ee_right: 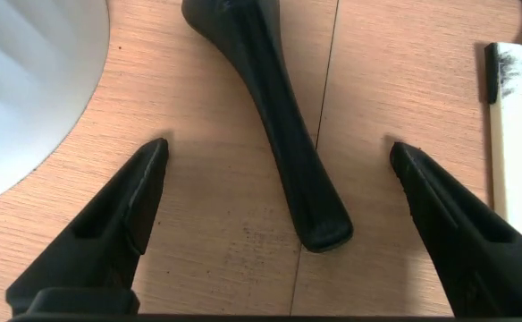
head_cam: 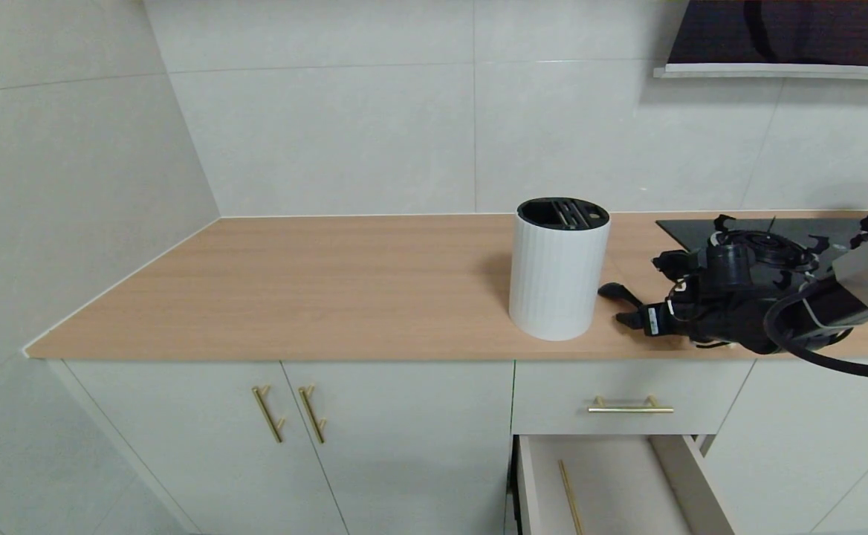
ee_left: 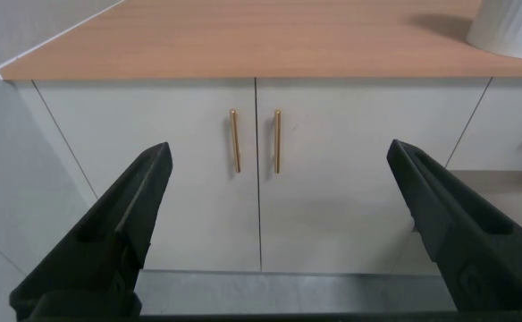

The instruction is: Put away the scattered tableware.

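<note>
Both jaws of my right gripper (ee_right: 277, 150) stand apart astride a black utensil (ee_right: 274, 107) lying on the counter (ee_right: 404, 89) beside the white holder (ee_right: 20, 80). Pickup step, I judge: next, lower and close on it.

One white ribbed cylindrical holder (head_cam: 557, 279), centre-right; one black plastic utensil (ee_right: 274, 125) (lying flat) beside it; one thin wooden stick (head_cam: 571, 498), bottom right.

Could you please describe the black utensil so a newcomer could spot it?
On the wooden countertop, find the white ribbed utensil holder. Beside its base lies a black utensil. It is slim, dark and flat on the wood, unlike the upright white holder.
</note>
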